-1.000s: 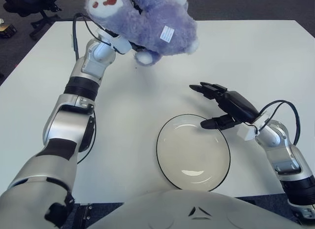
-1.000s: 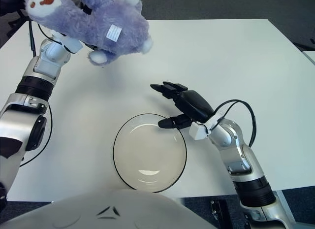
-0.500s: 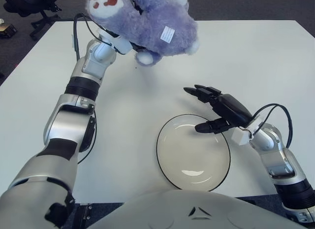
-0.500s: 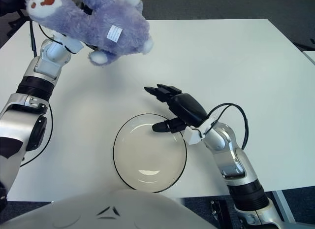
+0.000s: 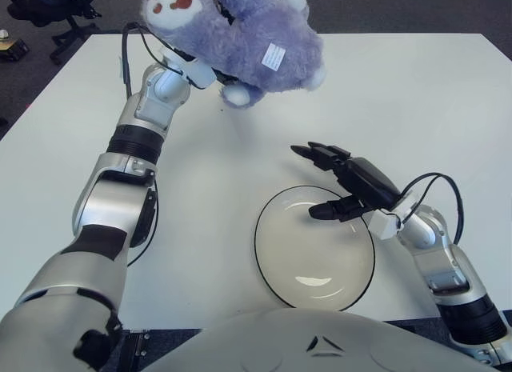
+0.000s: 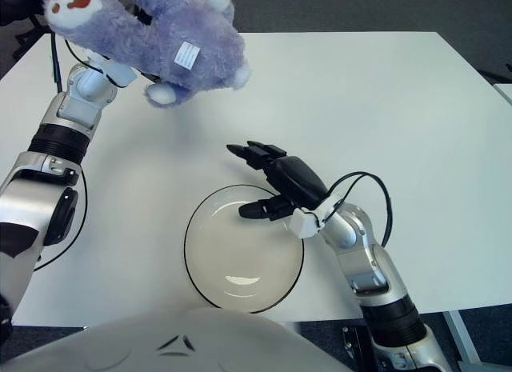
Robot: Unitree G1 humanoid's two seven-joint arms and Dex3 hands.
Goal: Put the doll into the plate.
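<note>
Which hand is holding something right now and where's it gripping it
The left hand holds the purple doll from underneath, lifted above the table; the exact grip is hidden. The right hand holds nothing.

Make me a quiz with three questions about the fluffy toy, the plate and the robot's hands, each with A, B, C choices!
1. Where is the doll?
A. Lying in the plate
B. Held up above the table's far left part
C. On the floor

2. What colour is the doll's fur?
A. Purple-blue
B. Green
C. Yellow

3. What is in the plate?
A. A spoon
B. The doll
C. Nothing

Answers:
1 B, the left hand holds it up, away from the plate.
2 A, its fur is purple-blue with a white foot sole.
3 C, the plate is bare; the right hand hovers open at its far rim.
</note>
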